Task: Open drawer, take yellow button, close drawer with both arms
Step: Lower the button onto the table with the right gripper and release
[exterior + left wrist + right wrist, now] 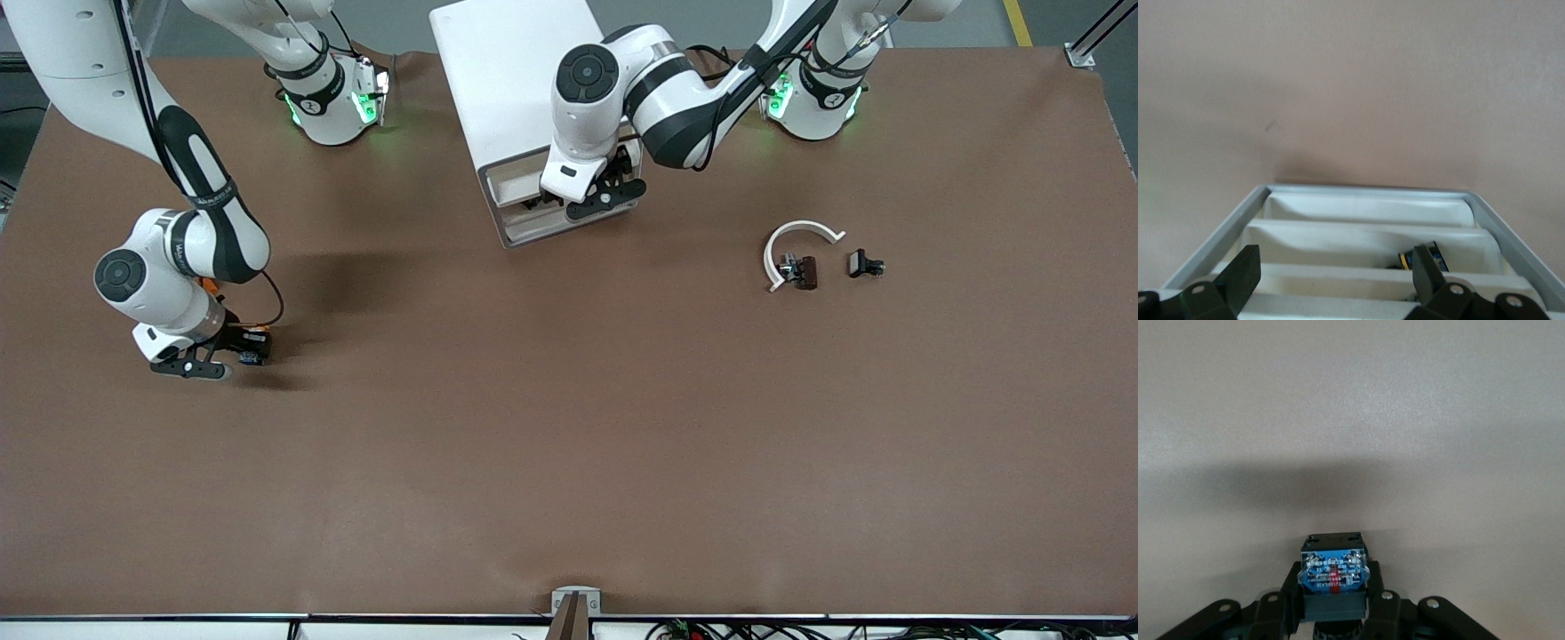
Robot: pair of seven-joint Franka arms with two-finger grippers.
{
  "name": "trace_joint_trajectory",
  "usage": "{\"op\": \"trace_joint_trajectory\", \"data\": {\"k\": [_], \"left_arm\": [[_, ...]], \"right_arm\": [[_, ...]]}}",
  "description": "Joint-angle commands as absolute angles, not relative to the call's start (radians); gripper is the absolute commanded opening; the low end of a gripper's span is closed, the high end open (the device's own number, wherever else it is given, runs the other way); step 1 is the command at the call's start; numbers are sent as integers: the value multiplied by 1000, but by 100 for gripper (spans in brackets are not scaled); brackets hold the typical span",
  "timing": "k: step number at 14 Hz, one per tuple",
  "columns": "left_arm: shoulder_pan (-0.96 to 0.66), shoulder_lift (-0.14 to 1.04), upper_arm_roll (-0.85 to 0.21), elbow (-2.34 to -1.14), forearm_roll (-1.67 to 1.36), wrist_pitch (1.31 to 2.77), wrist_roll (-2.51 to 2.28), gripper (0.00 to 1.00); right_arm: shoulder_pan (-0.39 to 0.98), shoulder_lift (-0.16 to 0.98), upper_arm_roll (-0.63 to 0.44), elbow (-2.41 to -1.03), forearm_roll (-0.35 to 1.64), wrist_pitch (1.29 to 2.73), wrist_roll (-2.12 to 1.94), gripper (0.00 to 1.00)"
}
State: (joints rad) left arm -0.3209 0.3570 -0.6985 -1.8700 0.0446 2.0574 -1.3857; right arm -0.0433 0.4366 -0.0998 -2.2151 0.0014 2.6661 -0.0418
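The white cabinet stands at the table's edge by the robots' bases. A drawer on its front stands open, and its white tray shows in the left wrist view. My left gripper hangs open and empty just above the drawer fronts. A small dark thing with a yellow rim lies in the tray by one finger. My right gripper is low over the table toward the right arm's end. It is opening around the button, whose blue-labelled dark body shows between the fingers.
A white curved band with a small black-brown clip lies on the brown table toward the left arm's end. Another black clip lies beside it.
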Motion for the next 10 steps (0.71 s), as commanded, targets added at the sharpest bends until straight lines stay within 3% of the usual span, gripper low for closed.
{"op": "trace_joint_trajectory", "data": {"k": [1, 5, 10], "left_arm": [[-324, 365, -725, -1865, -21, 2059, -1410, 100], [-324, 371, -730, -1862, -109, 2059, -1410, 100], [-322, 377, -732, -1861, -146, 2059, -1407, 100]], "right_arm": [[-61, 446, -81, -2171, 2, 2655, -61, 100], [-60, 388, -81, -2122, 0, 2527, -66, 100], [-55, 301, -81, -1910, 0, 2122, -63, 100]]}}
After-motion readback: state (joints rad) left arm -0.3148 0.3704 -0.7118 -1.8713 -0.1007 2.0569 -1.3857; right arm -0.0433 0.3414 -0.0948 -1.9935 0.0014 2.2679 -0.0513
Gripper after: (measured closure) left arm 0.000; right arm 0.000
